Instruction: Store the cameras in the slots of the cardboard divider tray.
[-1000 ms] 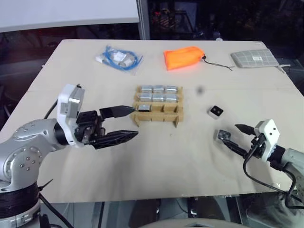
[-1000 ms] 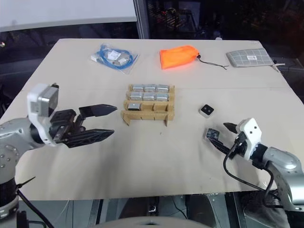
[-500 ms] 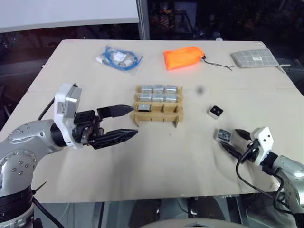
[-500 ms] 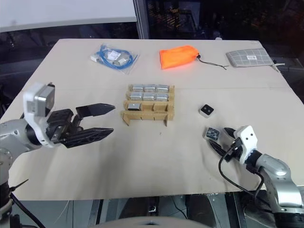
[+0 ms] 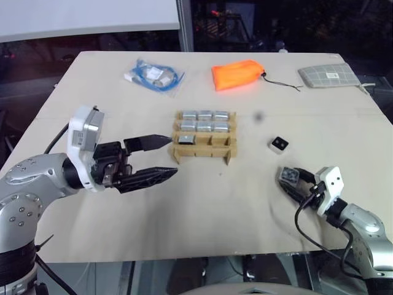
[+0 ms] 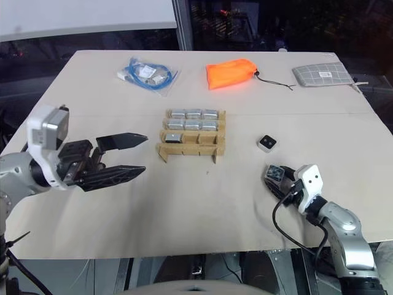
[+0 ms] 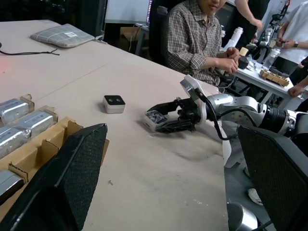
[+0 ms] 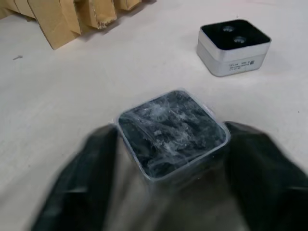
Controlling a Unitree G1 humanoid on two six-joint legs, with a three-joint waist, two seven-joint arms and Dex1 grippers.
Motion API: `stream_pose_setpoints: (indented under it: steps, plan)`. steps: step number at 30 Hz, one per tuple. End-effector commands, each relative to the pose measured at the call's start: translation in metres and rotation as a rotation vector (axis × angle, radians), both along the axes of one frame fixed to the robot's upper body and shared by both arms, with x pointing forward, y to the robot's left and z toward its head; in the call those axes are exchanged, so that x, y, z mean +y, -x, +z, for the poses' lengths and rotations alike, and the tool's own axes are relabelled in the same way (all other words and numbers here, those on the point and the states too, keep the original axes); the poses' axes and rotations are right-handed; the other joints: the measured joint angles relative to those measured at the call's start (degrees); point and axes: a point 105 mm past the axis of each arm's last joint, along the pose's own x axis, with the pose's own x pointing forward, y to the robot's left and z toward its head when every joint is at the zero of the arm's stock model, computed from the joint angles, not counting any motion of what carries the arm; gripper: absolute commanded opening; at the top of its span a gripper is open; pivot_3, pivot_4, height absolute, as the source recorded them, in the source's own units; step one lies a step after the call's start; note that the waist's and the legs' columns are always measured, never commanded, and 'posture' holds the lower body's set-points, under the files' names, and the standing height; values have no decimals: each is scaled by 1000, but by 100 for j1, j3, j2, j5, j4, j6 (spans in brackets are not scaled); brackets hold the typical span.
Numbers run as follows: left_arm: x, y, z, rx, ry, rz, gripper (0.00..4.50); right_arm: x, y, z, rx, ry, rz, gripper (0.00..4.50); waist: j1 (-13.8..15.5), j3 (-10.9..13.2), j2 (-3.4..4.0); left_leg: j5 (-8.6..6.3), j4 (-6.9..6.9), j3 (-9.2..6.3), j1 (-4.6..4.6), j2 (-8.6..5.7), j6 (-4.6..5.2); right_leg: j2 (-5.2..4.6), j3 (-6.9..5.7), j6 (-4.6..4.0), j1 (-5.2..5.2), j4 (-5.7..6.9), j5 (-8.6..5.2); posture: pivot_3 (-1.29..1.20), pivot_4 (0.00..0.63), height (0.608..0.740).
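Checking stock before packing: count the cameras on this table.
9 cameras. Seven sit in the cardboard divider tray: three in the back row, three in the middle row, one in the front-left slot. One lies loose on the table; one sits at the right pincer.

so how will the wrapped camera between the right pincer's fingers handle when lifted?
The wrapped camera is boxy with flat sides, so it is probably rigid and unlikely to roll. Its crinkled clear film may be slippery against the right pincer. It looks compact, likely light.
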Motion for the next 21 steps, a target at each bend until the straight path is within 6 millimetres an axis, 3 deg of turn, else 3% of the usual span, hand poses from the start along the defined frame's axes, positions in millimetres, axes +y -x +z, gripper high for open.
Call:
stream_pose_setpoints:
  steps: [1, 11, 16, 21]
  plan:
    - [-1, 3, 8, -39, -9, -18, 4500, -2, 0, 7, -37, 0, -8, 2421, 0, 0, 0, 0, 0, 0, 0, 0, 0, 0, 0, 0, 0, 0, 0, 0, 150, 740]
    - [0, 4, 7, -34, -13, -29, 4500, -1, -4, 15, -73, 2, -6, 2421, 0, 0, 0, 0, 0, 0, 0, 0, 0, 0, 0, 0, -1, 0, 0, 0, 150, 740]
    - [0, 4, 6, -30, -23, -40, 4500, 8, -13, 36, -139, 4, 27, 2421, -4, 1, 1, 0, 0, 1, 0, 0, 0, 0, 1, 0, -1, 0, 0, 0, 150, 740]
    - [-5, -7, -4, -33, -40, -10, 4500, 38, -22, 73, -244, -13, 127, 2421, -5, 4, 7, 1, 0, 2, 0, -1, -1, 1, 2, 0, -3, 1, 0, 0, 150, 740]
